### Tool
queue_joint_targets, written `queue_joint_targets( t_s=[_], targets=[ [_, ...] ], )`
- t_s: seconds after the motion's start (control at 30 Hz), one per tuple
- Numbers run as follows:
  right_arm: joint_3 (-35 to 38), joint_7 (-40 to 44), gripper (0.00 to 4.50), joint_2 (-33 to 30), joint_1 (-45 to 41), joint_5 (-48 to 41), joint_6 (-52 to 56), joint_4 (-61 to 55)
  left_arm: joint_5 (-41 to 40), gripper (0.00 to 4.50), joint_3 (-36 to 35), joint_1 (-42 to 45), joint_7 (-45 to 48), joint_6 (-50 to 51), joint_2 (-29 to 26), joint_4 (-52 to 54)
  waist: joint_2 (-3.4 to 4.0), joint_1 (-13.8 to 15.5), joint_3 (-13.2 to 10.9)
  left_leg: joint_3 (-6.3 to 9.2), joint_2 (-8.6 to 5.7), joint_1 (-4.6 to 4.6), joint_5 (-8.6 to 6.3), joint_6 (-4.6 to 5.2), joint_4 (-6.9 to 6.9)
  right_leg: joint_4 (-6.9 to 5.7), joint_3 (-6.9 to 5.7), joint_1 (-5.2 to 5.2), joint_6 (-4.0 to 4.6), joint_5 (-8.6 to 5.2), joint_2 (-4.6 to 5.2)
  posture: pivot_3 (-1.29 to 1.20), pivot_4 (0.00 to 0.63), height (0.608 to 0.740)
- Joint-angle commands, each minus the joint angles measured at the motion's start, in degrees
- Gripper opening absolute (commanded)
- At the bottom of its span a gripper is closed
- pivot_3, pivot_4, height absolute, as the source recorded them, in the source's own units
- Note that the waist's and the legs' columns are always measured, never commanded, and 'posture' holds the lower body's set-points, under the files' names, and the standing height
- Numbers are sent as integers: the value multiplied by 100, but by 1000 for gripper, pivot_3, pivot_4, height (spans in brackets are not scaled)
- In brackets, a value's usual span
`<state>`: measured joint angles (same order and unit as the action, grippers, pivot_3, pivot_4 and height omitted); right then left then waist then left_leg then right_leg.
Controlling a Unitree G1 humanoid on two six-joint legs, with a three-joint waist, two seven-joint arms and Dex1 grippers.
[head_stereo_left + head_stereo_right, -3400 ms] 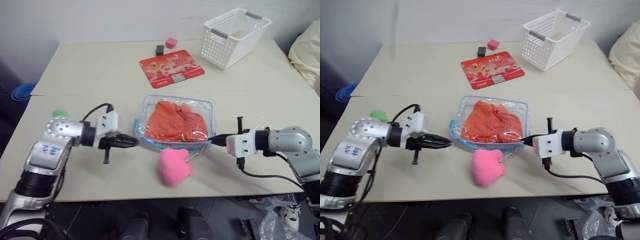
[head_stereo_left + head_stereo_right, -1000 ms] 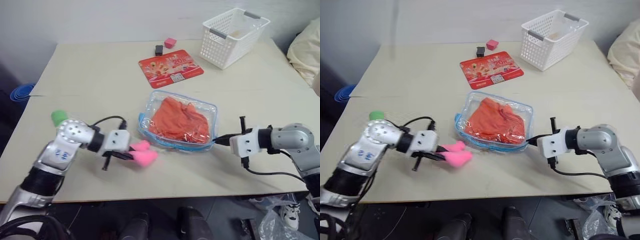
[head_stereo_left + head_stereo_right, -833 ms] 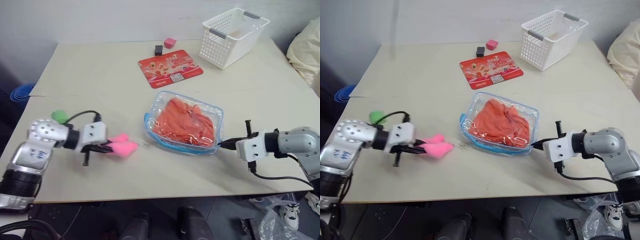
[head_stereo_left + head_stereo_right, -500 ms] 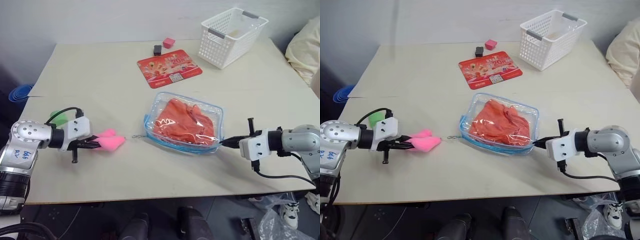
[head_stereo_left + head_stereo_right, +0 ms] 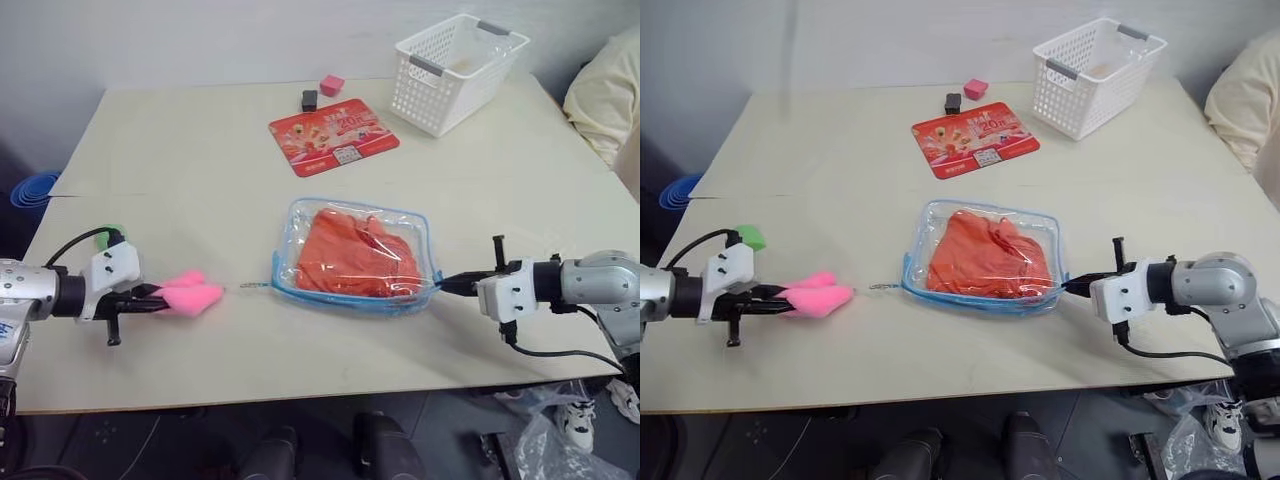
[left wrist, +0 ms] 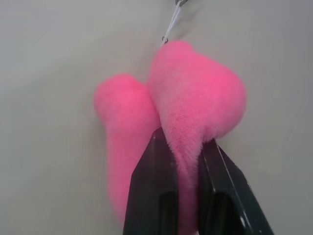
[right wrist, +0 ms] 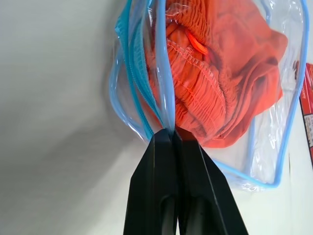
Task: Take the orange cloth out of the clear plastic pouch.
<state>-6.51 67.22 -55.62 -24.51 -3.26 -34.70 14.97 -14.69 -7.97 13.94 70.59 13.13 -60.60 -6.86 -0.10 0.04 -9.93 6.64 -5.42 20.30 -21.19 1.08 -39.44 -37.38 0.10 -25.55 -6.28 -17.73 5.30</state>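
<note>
While the clear plastic pouch (image 5: 352, 256) lies at table centre w/ the orange cloth (image 5: 355, 255) inside, our right hand (image 7: 172, 133) pinches its 3 o'clock corner. Left hand (image 6: 182, 142) clamps the pink plush toy (image 5: 188, 295) at 9 o'clock; we'd pull steadily leftward, keeping right anchor firm.
</note>
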Motion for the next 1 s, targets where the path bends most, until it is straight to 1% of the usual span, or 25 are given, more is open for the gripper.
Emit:
queue_joint_targets(
  t_s=[0.03, 0.1, 0.17, 0.27, 0.33, 0.37, 0.43, 0.5, 0.57, 0.63, 0.7, 0.8, 0.9, 1.0],
  targets=[
    [102, 59, 977, 16, -90, -252, 367, -175, -286, 1379, -18, 180, -121, 485, 157, 438, 0, 5, 0, 0, 0, 0, 0, 0, -1, 0, -1, 0, 0, 0, 0, 0, 150, 740],
    [158, 91, 1643, -2, 0, -378, 602, -350, -424, 1989, -34, 210, -96, 718, 223, 659, 0, -6, 0, 0, 0, 1, 0, 0, -2, 0, 0, 0, 0, 0, 0, 0, 150, 740],
    [287, 131, 2404, -82, 232, -624, 951, -653, -697, 2668, -100, 158, 51, 1059, 181, 983, 0, -10, 0, 1, 3, 0, 0, 0, 0, 0, -1, -1, 0, 0, -1, 0, 150, 740],
    [720, 116, 3438, -268, 842, -1237, 1837, -1362, -1194, 3613, -275, 44, 389, 1662, -75, 1423, 0, -9, 0, 3, 6, 2, 0, 0, 4, 2, -2, -1, 0, 0, -1, 0, 150, 740],
    [1068, 79, 4171, -394, 1288, -1657, 2528, -1885, -1700, 4272, -452, 51, 648, 2250, -300, 1670, 0, -4, -1, 2, 5, 2, 0, 0, 5, 4, 0, 0, 0, 0, -1, 0, 150, 740],
    [1302, 68, 4439, -463, 1578, -1885, 2880, -2159, -1952, 4487, -525, 124, 768, 2516, -415, 1758, 0, 1, -1, 4, 5, 5, 0, 0, 5, 4, -1, -1, 0, 0, 0, 0, 150, 740],
    [1833, -83, 4474, -538, 2130, -2437, 3729, -2792, -2301, 4497, -591, 460, 881, 2811, -558, 1868, 0, 15, -1, 6, 6, 3, -1, 0, 5, 12, -2, 3, 1, -1, -1, 0, 150, 740],
    [2313, -475, 4474, -486, 2490, -3128, 4707, -3452, -2425, 4497, -397, 1191, 719, 2948, -459, 1868, 0, 62, -1, 9, 6, 1, -1, 0, 4, 14, -3, 9, 1, -1, 0, 0, 150, 740],
    [2654, -968, 4474, -388, 2739, -3982, 5616, -4167, -1762, 4497, 290, 2004, 420, 2354, -60, 1859, 2, 133, 0, 9, 4, 0, 0, 0, -1, 14, -3, 13, 2, 0, 1, 0, 150, 740],
    [2796, -1419, 4474, -279, 2818, -4597, 6181, -4695, -954, 4497, 974, 2505, 251, 1492, 384, 1760, 6, 162, 4, 8, 2, -7, -1, 0, -5, 12, -4, 21, 1, 1, 3, 0, 150, 740],
    [2817, -1912, 4474, -158, 2724, -5049, 6592, -5030, -322, 4497, 1503, 2737, 241, 663, 750, 1599, 5, 167, 3, 7, 0, -10, 0, 0, -5, 15, -4, 25, 0, 1, 3, 0, 150, 740],
    [2756, -2566, 4474, 23, 2523, -5620, 6969, -5433, 782, 4497, 2327, 2976, 188, -810, 1199, 1028, -6, 114, -4, 3, 1, -5, -1, 1, -4, 23, -2, 21, -1, 2, 1, 0, 150, 740],
    [2697, -2897, 4474, 94, 2388, -5759, 7168, -5649, 1321, 4497, 2653, 3237, 72, -1688, 1551, 368, -9, 146, -5, -4, 5, 1, -1, 1, -3, 26, -2, 12, -2, 2, -3, 0, 150, 740],
    [2676, -3051, 4474, 130, 2359, -5737, 7273, -5718, 1484, 4497, 2714, 3394, 65, -2135, 1795, -88, -14, 149, -8, -2, 4, 2, 0, 2, -6, 25, -2, 12, -4, 3, -2, 0, 150, 740]
  ],
)
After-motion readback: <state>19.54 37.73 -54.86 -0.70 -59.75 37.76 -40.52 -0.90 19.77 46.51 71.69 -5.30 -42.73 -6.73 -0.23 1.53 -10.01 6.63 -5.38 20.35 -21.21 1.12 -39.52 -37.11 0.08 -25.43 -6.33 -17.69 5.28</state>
